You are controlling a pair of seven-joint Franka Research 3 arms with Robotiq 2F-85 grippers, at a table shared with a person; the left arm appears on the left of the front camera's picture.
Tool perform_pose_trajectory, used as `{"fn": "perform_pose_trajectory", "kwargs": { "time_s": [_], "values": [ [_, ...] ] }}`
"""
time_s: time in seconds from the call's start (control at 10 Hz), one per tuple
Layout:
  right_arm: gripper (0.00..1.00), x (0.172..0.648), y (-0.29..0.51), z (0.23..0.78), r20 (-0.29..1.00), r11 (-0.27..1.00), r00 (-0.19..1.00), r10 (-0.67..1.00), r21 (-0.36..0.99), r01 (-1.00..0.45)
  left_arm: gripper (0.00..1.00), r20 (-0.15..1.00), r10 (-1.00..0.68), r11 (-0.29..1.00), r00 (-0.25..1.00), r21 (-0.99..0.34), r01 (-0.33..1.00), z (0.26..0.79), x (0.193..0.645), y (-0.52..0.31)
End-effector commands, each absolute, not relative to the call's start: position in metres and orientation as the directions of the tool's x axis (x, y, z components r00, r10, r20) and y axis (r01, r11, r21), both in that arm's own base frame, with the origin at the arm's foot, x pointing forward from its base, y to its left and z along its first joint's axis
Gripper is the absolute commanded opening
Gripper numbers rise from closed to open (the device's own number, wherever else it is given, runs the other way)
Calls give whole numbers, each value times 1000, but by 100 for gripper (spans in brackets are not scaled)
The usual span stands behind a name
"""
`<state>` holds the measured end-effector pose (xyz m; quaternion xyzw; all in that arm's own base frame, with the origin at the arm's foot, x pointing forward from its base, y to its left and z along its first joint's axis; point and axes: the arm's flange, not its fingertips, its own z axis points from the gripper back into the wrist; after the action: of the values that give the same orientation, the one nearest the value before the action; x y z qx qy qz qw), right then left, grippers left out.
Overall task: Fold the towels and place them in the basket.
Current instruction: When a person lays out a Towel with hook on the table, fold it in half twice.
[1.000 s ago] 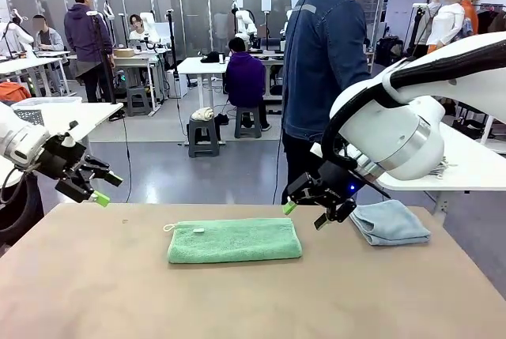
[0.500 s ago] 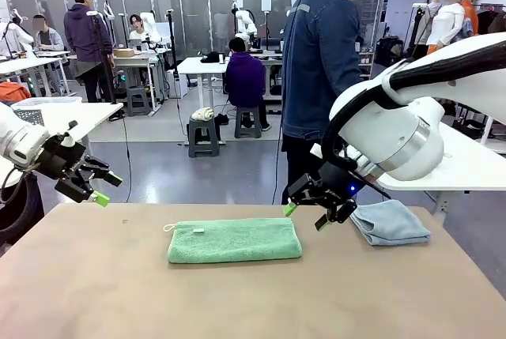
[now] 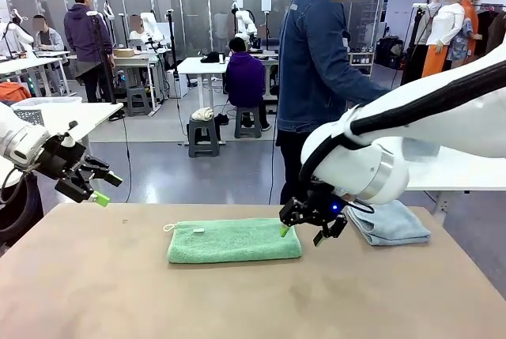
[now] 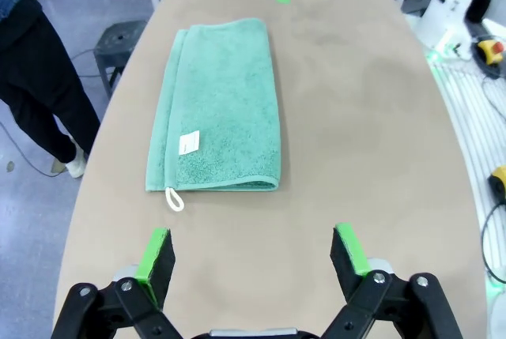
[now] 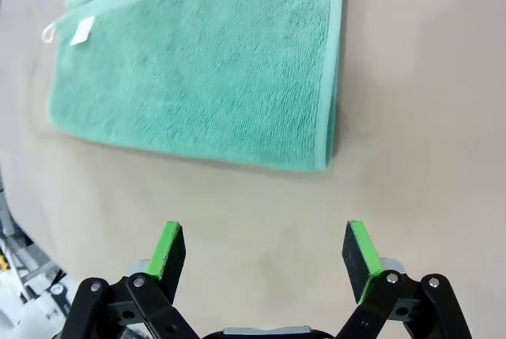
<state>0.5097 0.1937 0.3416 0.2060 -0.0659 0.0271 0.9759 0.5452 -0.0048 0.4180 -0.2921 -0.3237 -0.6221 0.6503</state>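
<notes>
Green towel (image 3: 234, 241): I see it folded flat mid-table, label and loop at its left end.
Blue towel (image 3: 390, 223): folded, at the table's far right edge.
Right gripper (image 3: 302, 227): I hold it low at the green towel's right end, jaws wide, empty.
Left gripper (image 3: 93, 187): raised over the table's left edge, jaws wide, empty.
Person (image 3: 316, 62): stands at the far side.

Folded mint green towel (image 3: 234, 241) flat mid-table, label up; folded blue-grey towel (image 3: 389, 223) at right edge.
</notes>
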Motion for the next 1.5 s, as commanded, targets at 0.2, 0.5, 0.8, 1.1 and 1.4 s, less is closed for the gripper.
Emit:
{"fn": "perform_pose_trajectory", "kwargs": {
  "time_s": [0.2, 0.5, 0.8, 1.1, 1.4],
  "values": [
    [100, 544, 231, 328, 210, 966, 977, -43, 260, -13, 100, 781, -624, 60, 16, 27, 998, 418, 546, -6],
    [100, 560, 241, 315, 243, 983, 969, -47, 183, 2, 100, 781, -624, 60, 16, 27, 998, 418, 546, -6],
    [100, 566, 254, 304, 272, 993, 961, -49, 119, 17, 100, 781, -624, 60, 16, 27, 998, 418, 546, -6],
    [100, 575, 256, 298, 280, 993, 958, -58, 111, 28, 100, 781, -624, 60, 16, 27, 998, 418, 546, -6],
    [82, 577, 259, 293, 281, 995, 958, -54, 95, 29, 100, 781, -624, 60, 16, 27, 998, 418, 546, -6]
  ]
}}
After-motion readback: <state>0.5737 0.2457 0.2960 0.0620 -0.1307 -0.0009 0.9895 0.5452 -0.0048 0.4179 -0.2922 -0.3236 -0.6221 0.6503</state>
